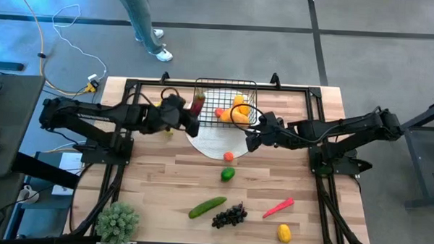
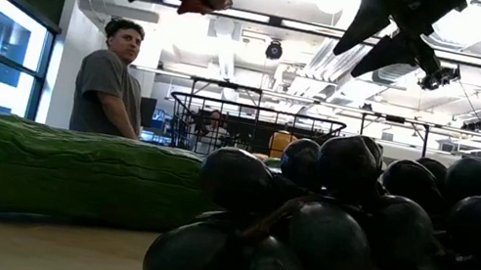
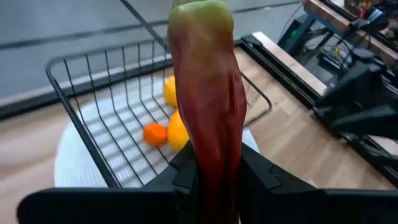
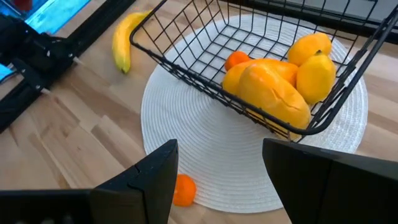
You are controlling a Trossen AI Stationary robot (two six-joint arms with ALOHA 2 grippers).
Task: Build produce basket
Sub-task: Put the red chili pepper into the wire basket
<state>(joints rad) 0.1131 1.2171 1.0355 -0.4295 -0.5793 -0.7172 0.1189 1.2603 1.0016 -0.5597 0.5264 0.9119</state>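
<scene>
left gripper point(image 3: 214, 177) is clenched round the red chili pepper point(image 3: 208, 93) just beside the basket point(image 1: 226, 100), looks light and slick, so mid-body grip seems right

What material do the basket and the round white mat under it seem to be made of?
Basket: probably metal wire with a black coating, shown by thin rigid rods in an open grid. Mat: seemingly woven fibre or plastic cord, matte, with fine concentric ribs.
</scene>
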